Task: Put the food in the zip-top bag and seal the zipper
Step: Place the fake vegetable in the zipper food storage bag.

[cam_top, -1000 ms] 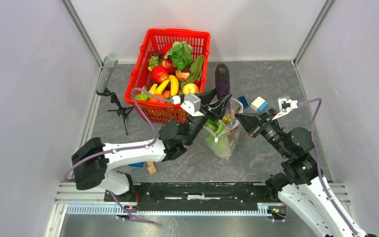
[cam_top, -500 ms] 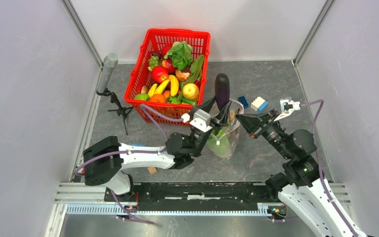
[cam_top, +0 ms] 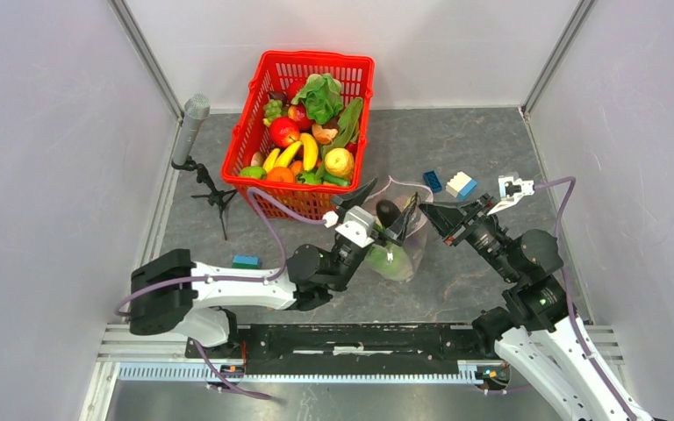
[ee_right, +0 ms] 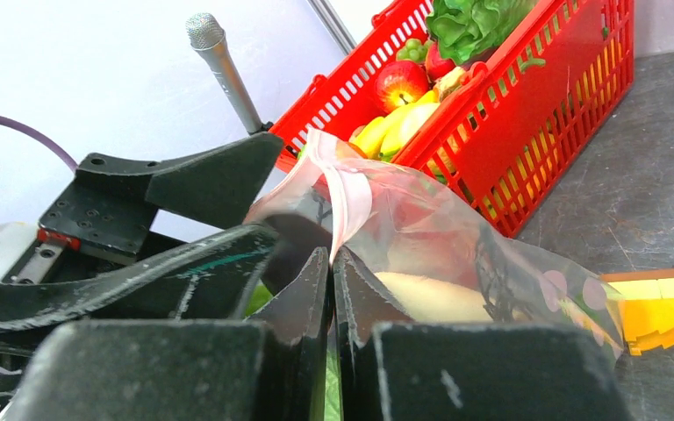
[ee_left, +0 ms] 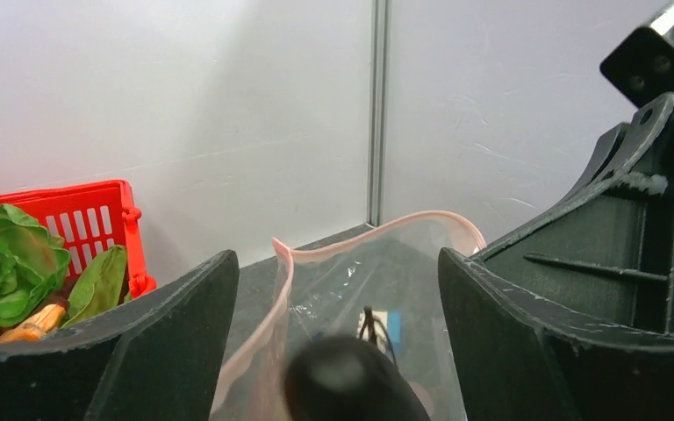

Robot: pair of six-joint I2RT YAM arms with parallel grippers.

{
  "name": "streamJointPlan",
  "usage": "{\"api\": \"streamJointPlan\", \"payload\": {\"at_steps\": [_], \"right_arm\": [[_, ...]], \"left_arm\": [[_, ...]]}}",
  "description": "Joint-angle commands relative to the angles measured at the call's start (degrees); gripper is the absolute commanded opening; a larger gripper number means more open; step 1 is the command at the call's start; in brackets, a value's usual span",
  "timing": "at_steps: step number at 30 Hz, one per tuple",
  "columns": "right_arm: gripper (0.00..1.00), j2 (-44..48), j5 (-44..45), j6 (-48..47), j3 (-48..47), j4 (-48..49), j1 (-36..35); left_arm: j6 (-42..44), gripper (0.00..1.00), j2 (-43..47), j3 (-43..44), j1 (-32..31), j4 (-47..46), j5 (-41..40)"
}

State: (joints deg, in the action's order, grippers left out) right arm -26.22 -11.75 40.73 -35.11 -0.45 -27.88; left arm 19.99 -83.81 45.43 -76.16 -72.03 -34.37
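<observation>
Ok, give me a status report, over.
Left gripper open, jaws either side of the eggplant standing in the zip-top bag. Right gripper shut on the bag's mouth edge. Zipper unsealed. Red basket close beside, not blocking.

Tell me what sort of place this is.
Probably a robot-lab test cell, not a kitchen: blank white panel walls box in the table, a microphone stands on a tripod, and the red basket holds toy produce.

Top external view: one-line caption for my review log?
Left tool open around the eggplant in the zip-top bag; right tool pinches the bag's mouth near the red basket.
</observation>
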Motion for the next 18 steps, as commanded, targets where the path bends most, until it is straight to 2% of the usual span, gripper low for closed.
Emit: {"api": "streamJointPlan", "payload": {"at_steps": [1,7,13,16,18], "right_arm": [[0.08,0.68,1.19,0.29,-0.48,2.82,-0.07],[0.08,0.88,1.29,0.34,-0.39,2.65,-0.06],[0.08,0.90,1.08,-0.04,-0.57,2.60,-0.05],[0.08,1.44,0.93,-0.64,-0.77,2.30,-0.07],[0.08,2.10,1.45,-1.03,-0.90,1.87,-0.09]], "left_arm": [[-3.07,0.91,5.37,1.77,-0.20,7.98,0.85],[-3.92,0.91,10.35,4.24,-0.19,19.24,2.09],[-4.13,0.94,17.00,9.94,1.32,39.35,5.82],[-6.66,0.98,20.67,12.00,5.33,48.78,8.33],[-10.70,0.99,22.71,14.29,10.36,56.35,13.58]]}}
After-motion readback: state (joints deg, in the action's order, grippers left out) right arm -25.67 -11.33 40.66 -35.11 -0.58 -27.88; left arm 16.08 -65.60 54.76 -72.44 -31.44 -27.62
